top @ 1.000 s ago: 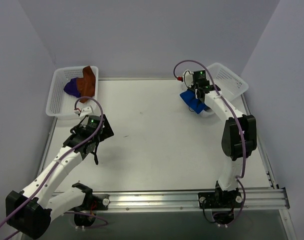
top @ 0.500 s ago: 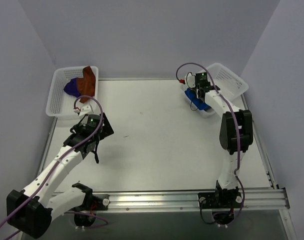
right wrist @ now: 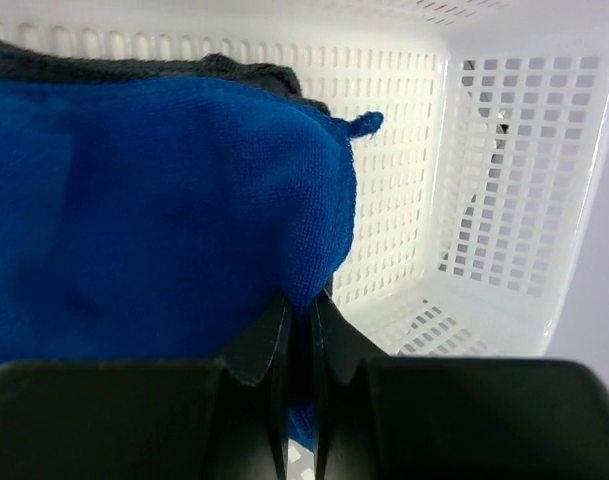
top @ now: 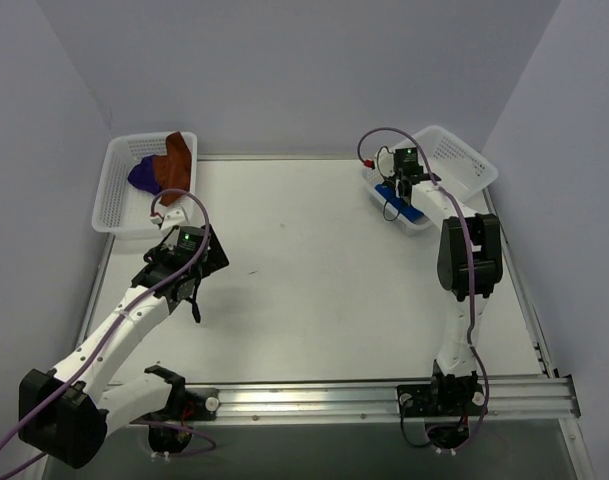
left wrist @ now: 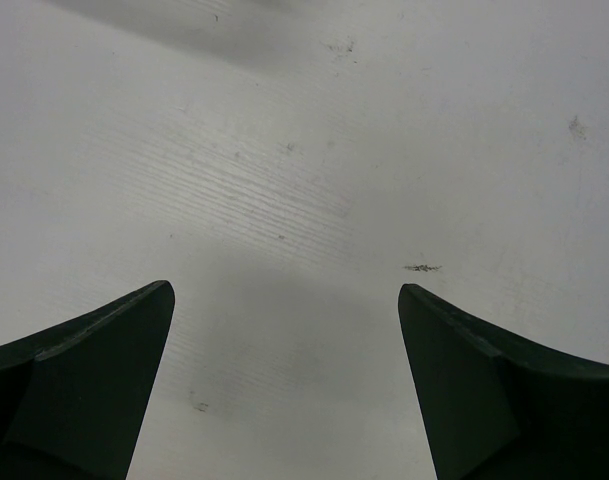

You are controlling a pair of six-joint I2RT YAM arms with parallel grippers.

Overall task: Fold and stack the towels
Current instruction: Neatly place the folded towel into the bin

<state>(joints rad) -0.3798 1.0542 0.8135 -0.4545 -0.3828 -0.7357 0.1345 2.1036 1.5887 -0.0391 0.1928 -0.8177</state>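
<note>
Right gripper (right wrist: 299, 310) first: its jaws are pinched tight on the edge of the blue towel (right wrist: 154, 220), with a bit of cloth squeezed between the fingertips. From the wrist cam the blue one is hanging just inside the right basket (right wrist: 514, 170), at its near-left end. There's a strip of grey towel (right wrist: 134, 68) showing right behind it. I can't tell if blue is actually resting on grey yet, or how neatly either one is folded.

Left gripper (left wrist: 284, 330) is spread wide with nothing in it, hovering low over bare table (left wrist: 304, 150) on the left side, just in front of the left basket (top: 119, 200).

That basket has the rust-brown towel (top: 176, 160) draped over its far right corner, and the purple towel (top: 142, 175) is bunched up beside it. Both look crumpled, not folded at all.

So my guess is we're roughly halfway. Grey looks parked in the right basket and blue is about to join it. Rust-brown and purple both need pulling out, folding and stacking. Blue isn't let go yet either, so I'm not counting it as done.
</note>
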